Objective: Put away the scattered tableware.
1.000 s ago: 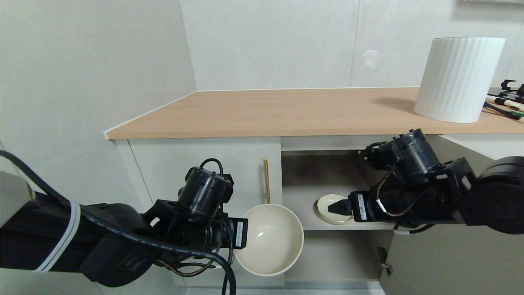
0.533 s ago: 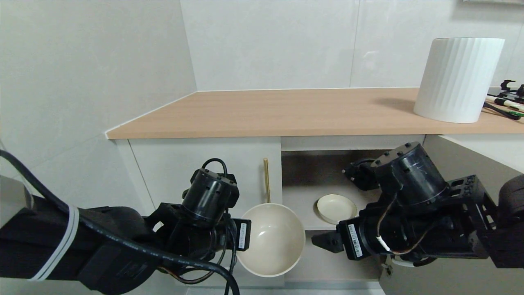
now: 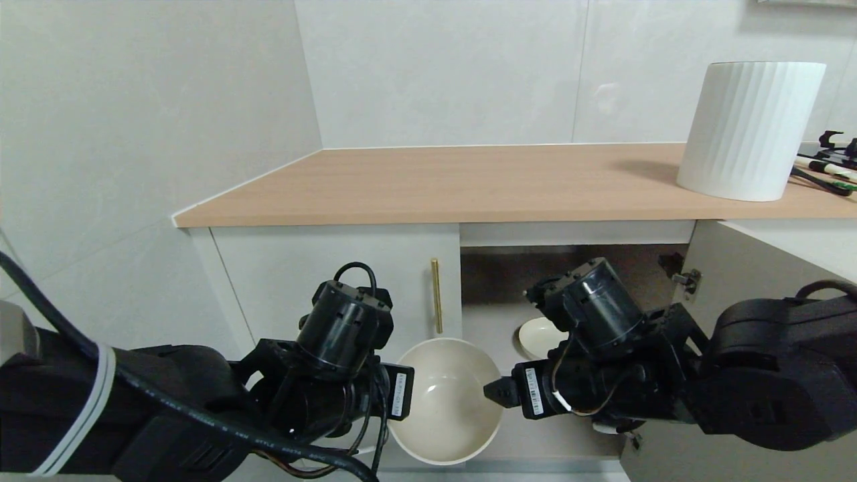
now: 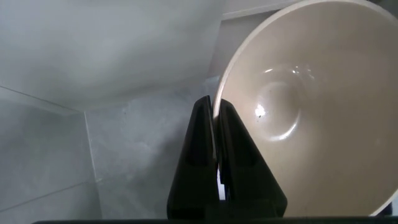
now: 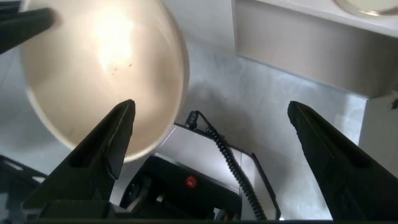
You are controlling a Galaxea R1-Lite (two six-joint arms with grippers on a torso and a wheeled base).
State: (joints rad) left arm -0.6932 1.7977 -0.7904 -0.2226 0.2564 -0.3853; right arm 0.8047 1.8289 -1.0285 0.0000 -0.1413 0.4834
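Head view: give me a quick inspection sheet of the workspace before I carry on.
Surface: wooden countertop over a cabinet, right door open.
Job's things: cream bowl held before the cabinet; small plate on its shelf.
Clutter: white ribbed container and pens at countertop's right end.
Grippers: left gripper, jaws shut on bowl's rim; right gripper, jaws open, near bowl.
Cables: black cable along left arm.
Surroundings: pale tiled walls; brass handle on closed door.

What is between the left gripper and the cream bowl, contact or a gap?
Touching. The left wrist view shows the left gripper shut on the rim of the bowl.
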